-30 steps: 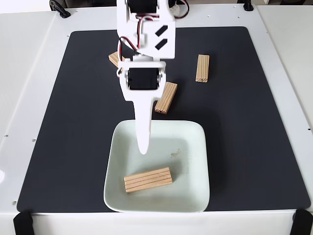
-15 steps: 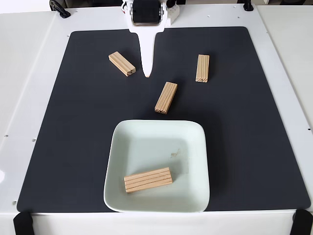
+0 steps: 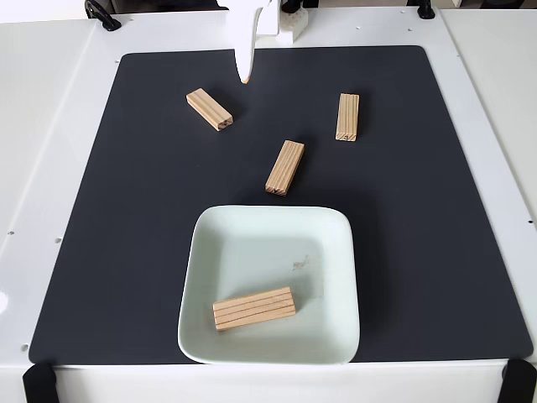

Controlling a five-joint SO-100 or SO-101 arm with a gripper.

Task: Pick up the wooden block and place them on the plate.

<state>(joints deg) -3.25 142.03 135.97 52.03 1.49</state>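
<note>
- Inspecting the fixed view: the gripper [image 3: 245, 77] hangs at the far edge of the black mat [image 3: 419, 210], with one white finger visible and pointing toward me. I cannot tell whether the claw is wide or narrow, and I see nothing held in it.
- One wooden block [image 3: 253, 308] lies inside the plate [image 3: 336, 252], near its front-left corner and roughly crosswise.
- Three blocks remain on the mat: the far-left block [image 3: 209, 109], just beside the fingertip and angled diagonally; the middle block [image 3: 285, 167], just beyond the plate's far rim; and the far-right block [image 3: 347, 117], lying nearly lengthwise.
- My judgement: the step in hand is choosing and approaching the next block. The far-left one is closest to the claw.
- To do it well, I would turn the wrist so the jaws cross its short width, descend centred along its length, and close only once both fingers straddle it.
- Risk noted: an off-centre descent could push the block aside rather than capture it.
</note>
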